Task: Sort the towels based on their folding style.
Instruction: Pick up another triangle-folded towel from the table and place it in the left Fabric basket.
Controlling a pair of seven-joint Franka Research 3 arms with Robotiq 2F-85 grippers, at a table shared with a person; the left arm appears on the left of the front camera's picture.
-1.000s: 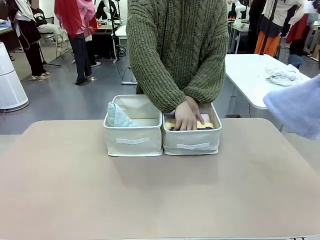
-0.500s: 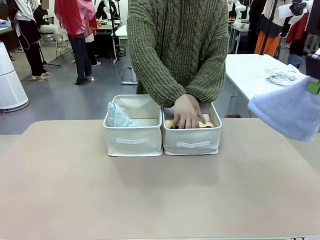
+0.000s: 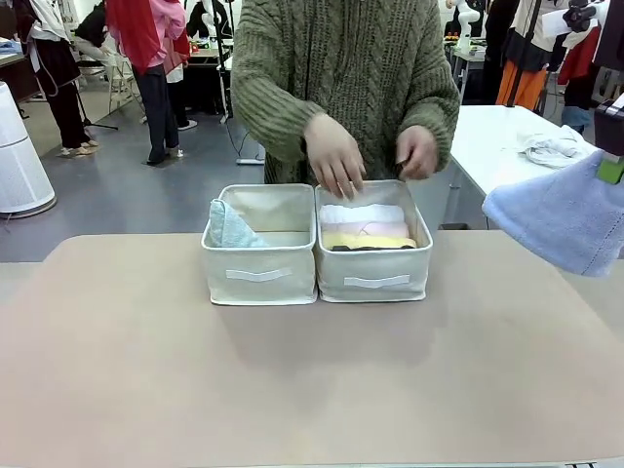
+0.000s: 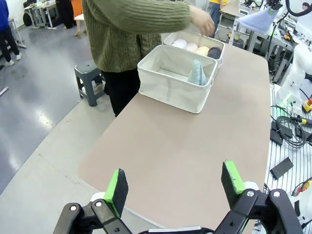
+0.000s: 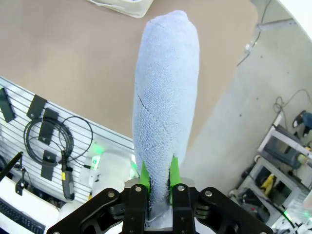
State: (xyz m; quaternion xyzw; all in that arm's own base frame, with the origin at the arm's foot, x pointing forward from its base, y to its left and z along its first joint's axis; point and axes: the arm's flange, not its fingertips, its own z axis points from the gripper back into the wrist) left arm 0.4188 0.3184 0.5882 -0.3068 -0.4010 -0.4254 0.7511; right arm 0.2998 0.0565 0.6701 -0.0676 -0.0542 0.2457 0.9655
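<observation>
Left gripper (image 4: 175,187): held off the left edge of the bench (image 3: 312,380), jaws spread wide, nothing between the green pads.

Left bin (image 3: 258,278): stands at the middle of the bench's far edge. It contains the pale green towel (image 3: 230,226), a cone standing point-up against the bin's left wall.

Right bin (image 3: 375,283): touches the left bin side by side. It contains four rolled towels laid in a row from far to near: white towel (image 3: 361,214), pink towel (image 3: 366,229), yellow towel (image 3: 369,241), dark grey towel (image 3: 370,249).

Person: stands at the far edge. One hand (image 3: 333,154) hangs above the right bin's far rim, clear of the towels; the other hand (image 3: 417,151) is raised just beside it.

Right gripper (image 5: 160,183): raised at the bench's right edge, jaws clamped on the narrow end of the blue towel (image 3: 561,214), a cone carried clear of the surface.
</observation>
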